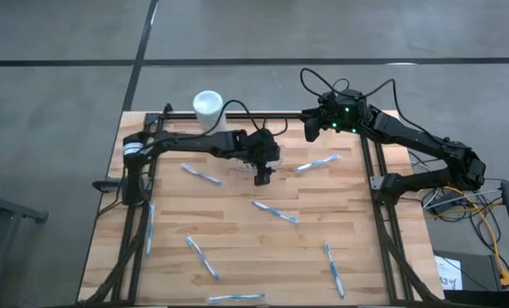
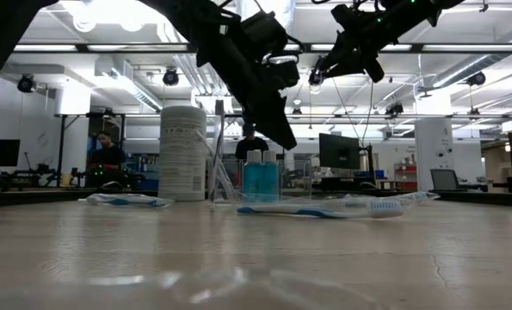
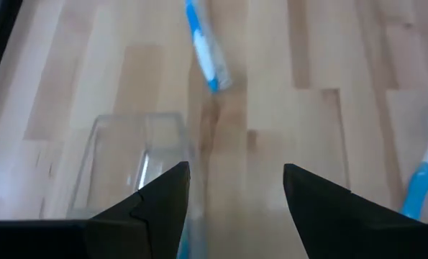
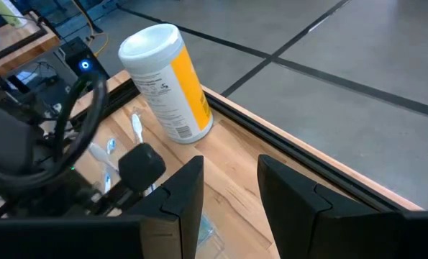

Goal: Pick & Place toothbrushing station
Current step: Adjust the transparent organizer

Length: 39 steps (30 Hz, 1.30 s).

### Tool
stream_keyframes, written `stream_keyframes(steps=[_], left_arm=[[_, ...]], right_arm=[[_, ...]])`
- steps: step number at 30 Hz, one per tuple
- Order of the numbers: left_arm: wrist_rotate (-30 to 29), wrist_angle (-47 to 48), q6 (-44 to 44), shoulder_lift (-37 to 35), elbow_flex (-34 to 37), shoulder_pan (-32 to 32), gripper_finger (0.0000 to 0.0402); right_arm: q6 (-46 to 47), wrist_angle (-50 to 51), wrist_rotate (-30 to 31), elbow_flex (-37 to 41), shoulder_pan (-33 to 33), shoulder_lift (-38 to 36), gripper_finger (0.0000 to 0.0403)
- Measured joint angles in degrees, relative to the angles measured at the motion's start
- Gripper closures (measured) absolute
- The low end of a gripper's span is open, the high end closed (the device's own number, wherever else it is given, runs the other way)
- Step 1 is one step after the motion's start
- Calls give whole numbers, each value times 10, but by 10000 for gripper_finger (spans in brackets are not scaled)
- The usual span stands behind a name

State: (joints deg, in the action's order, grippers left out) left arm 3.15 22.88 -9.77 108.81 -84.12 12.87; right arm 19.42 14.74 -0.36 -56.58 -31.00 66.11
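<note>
Blending into the wooden table (image 3: 329,50), the small clear plastic holder (image 3: 131,169) lies partly behind the half-open, empty left gripper (image 3: 235,188); the right gripper (image 4: 230,188) hangs part-open, empty

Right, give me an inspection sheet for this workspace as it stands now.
Surface: wooden table, in a dark frame.
Job's things: clear plastic holder on the wood, beside the left gripper.
Clutter: white cylindrical container upright at the far edge; toothbrushes scattered flat.
Grippers: left gripper open above the table, nothing between its fingers; right gripper raised near the far edge, holding nothing.
Cables: black cables looped over the right arm; yellow cable off the table.
Surroundings: grey floor; lab with monitors and a person behind.
</note>
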Motion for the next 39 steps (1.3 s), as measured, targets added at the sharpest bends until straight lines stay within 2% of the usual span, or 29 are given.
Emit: stream_keyframes(steps=[4, 16, 28, 35, 39], left_arm=[[-1, 5, 1, 8, 0, 8, 189], [0, 11, 12, 20, 0, 16, 268], [0, 43, 4, 14, 0, 16, 392], [14, 98, 1, 6, -2, 14, 396], [37, 136, -29, -3, -1, 10, 397]], right_arm=[[0, 0, 0, 0, 0, 0, 275], [0, 0, 0, 0, 0, 0, 275], [0, 0, 0, 0, 0, 0, 275], [0, 0, 0, 0, 0, 0, 275], [0, 0, 0, 0, 0, 0, 275]])
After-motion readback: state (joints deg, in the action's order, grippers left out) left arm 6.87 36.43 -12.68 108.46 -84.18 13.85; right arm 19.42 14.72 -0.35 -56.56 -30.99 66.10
